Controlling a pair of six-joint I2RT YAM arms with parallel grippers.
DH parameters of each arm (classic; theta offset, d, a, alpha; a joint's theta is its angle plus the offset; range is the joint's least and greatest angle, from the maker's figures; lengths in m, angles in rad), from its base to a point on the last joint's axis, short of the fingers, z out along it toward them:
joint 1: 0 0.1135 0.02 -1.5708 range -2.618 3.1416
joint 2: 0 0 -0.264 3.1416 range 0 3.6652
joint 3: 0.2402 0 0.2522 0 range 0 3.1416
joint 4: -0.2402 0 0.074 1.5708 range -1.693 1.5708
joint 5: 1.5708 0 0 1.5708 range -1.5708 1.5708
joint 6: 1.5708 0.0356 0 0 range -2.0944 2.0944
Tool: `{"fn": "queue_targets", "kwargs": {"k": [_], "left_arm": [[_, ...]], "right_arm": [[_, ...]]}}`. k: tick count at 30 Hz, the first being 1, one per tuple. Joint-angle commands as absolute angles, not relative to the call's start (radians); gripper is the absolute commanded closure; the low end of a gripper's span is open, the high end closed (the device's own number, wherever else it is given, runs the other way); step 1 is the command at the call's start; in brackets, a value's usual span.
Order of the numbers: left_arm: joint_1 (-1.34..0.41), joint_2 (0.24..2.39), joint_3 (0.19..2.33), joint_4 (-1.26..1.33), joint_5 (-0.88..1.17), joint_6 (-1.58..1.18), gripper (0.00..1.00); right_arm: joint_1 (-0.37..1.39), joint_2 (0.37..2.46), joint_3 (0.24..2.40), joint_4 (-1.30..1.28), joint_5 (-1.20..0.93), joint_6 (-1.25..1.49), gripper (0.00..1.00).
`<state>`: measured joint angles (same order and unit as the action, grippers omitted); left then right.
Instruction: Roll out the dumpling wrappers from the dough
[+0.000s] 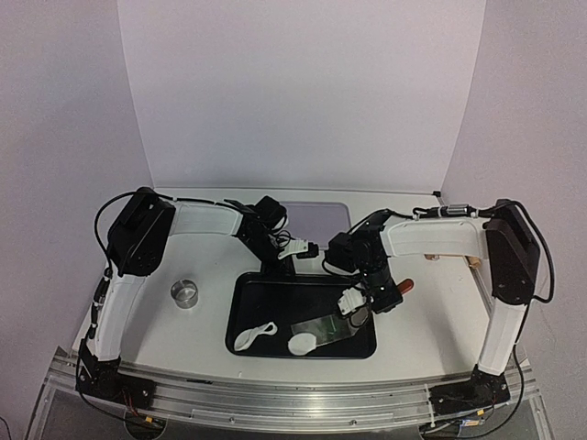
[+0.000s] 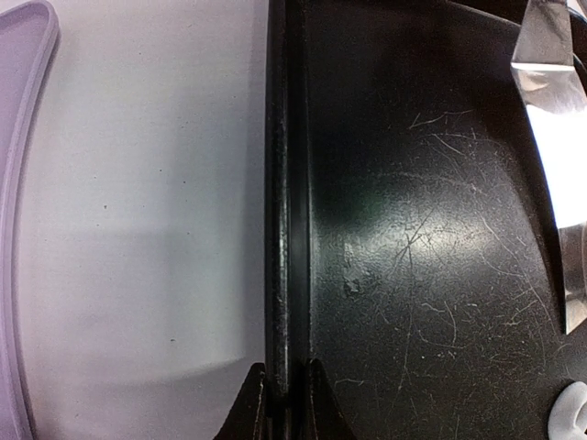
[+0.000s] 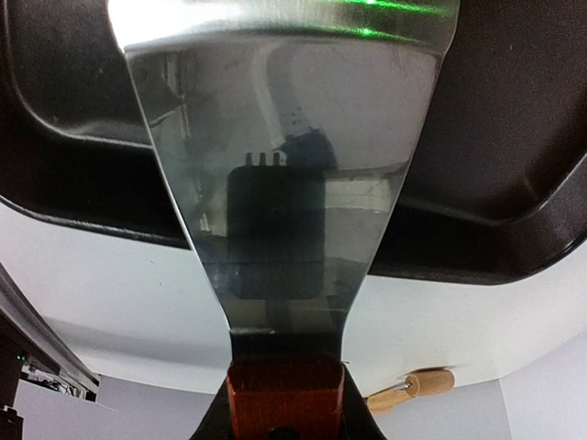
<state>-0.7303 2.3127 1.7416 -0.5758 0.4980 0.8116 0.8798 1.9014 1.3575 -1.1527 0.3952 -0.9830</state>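
Note:
A black tray (image 1: 240, 302) lies in the middle of the table. Inside it, near the front rim, a ragged strip of dough (image 1: 254, 336) lies next to one round white dumpling wrapper (image 1: 301, 345). My left gripper (image 1: 282, 264) is shut on the tray's far rim (image 2: 286, 229), with one finger on each side of the rim (image 2: 287, 371). My right gripper (image 1: 364, 307) is shut on the red-brown handle (image 3: 284, 403) of a metal scraper. Its shiny blade (image 3: 284, 183) slants down over the tray floor (image 1: 321, 328), just right of the wrapper.
A small metal ring cutter (image 1: 185, 292) stands on the table left of the tray. A lilac mat (image 1: 314, 218) lies behind the tray, and its edge shows in the left wrist view (image 2: 23, 183). A wooden tool handle (image 3: 410, 389) lies on the table to the right.

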Motion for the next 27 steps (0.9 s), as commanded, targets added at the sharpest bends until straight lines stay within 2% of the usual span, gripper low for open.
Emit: {"fn": "queue_targets", "kwargs": {"k": [1,13,27], "left_arm": [[-0.728,2.299,1.771,-0.547,0.400,0.859,1.00],[-0.728,2.303,1.769,-0.549,0.400,0.848,1.00],[-0.727,2.303,1.766,-0.546,0.413,0.841,1.00]], "right_arm": [[0.901,1.911,1.393,-1.167,0.307,-0.961,1.00],[0.881,1.880,1.407,-1.170,0.163,-0.868,1.00],[0.786,1.669,1.287,-1.171,0.206,-0.786,1.00]]}}
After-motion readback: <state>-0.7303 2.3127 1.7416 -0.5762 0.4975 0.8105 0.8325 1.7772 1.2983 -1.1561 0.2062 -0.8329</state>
